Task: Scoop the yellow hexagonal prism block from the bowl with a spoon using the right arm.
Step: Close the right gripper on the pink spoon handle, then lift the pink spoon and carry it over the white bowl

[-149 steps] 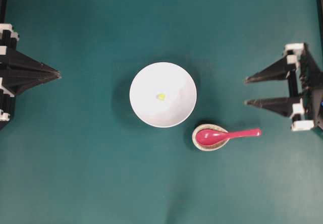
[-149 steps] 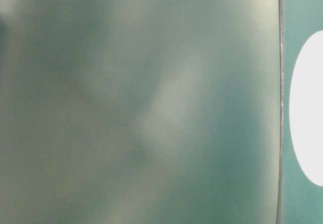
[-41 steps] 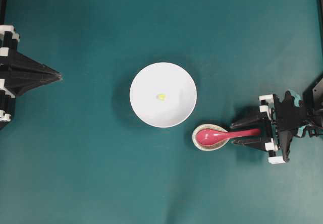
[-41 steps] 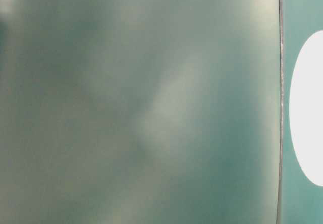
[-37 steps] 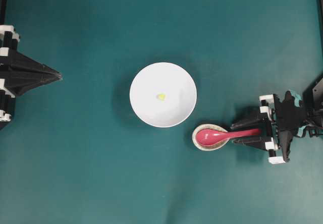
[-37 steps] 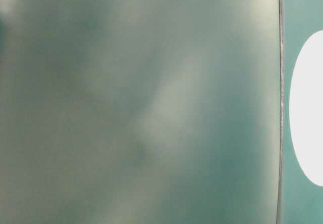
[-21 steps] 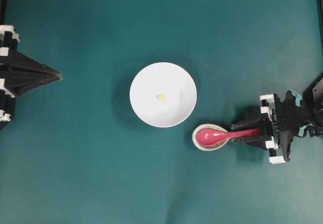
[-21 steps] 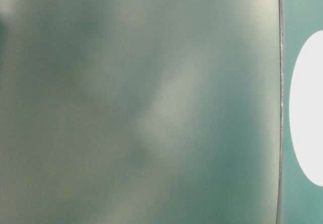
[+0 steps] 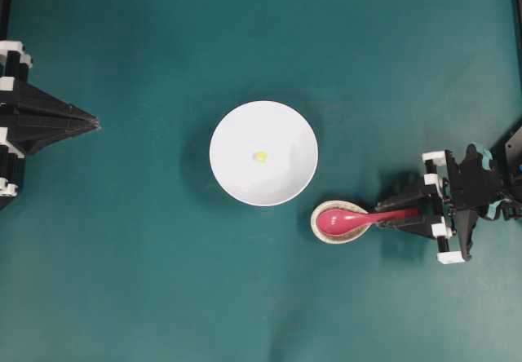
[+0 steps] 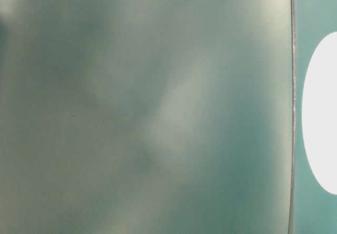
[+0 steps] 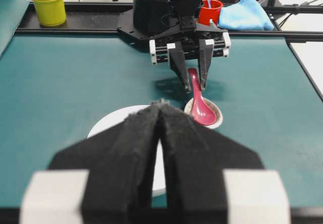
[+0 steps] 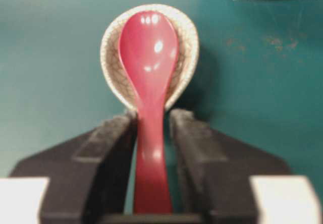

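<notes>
My right gripper point(image 12: 151, 148) is down at the bench point(image 9: 147, 280), sitting around the handle of the pink-red spoon point(image 12: 149, 82). In my right wrist view one finger point(image 12: 108, 153) is on each side of the handle: the left one looks like it's right up against it, while a thin sliver of bench shows between the handle and the right one. So the jaws are narrow but I can't tell if they're actually clamped on it.

The spoon's bowl end is lying in the little crackle-glazed beige spoon rest point(image 12: 112, 67), handle pointing back toward my wrist. From overhead the spoon point(image 9: 359, 218) and rest point(image 9: 320, 225) sit just below and right of the big white bowl point(image 9: 236, 174), near its rim but not touching.

The yellow hexagonal prism block point(image 9: 259, 156) is sitting in the bowl, roughly mid-bowl, nothing near it.

My left gripper point(image 9: 91, 121) is parked well away at the left edge, fingers pressed together into a point. The left wrist view shows the same.

The table-level view is basically a blurry green smear, with a white shape at its right edge.
</notes>
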You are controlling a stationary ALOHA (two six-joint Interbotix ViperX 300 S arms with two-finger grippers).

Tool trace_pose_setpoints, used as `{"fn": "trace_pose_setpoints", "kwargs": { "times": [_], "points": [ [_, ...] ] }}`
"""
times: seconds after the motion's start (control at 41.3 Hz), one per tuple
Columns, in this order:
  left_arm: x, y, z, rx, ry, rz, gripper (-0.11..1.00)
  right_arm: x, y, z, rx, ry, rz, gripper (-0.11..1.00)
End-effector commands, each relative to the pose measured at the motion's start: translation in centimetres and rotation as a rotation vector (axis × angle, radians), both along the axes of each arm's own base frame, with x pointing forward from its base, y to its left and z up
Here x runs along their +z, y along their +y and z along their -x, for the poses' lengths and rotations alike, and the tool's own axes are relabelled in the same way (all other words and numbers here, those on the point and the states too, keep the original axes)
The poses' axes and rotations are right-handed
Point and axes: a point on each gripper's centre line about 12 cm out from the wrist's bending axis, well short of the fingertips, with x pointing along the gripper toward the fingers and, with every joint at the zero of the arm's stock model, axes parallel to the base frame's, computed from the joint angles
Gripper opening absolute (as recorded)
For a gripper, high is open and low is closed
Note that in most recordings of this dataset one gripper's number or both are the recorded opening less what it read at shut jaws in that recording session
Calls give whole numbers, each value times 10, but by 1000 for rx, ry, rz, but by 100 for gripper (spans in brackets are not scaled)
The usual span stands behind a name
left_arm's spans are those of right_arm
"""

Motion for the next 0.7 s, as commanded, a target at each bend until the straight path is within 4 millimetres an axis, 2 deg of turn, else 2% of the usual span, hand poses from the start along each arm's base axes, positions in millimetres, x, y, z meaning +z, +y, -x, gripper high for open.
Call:
{"fn": "trace_pose_setpoints", "kwargs": {
  "times": [0.0, 0.073, 0.242, 0.678],
  "points": [
    [7, 0, -3, -1, -15, -1, 0, 6, 2, -1, 4, -27, -10, 31],
    [7, 0, -3, 0, -15, 0, 0, 7, 2, -2, 6, -33, -9, 23],
    [7, 0, -2, -1, -17, 2, 0, 10, 3, -2, 10, -43, -13, 23],
    [8, 0, -2, 0, -18, 3, 0, 43, 7, -9, 23, -67, -57, 23]
  ]
}}
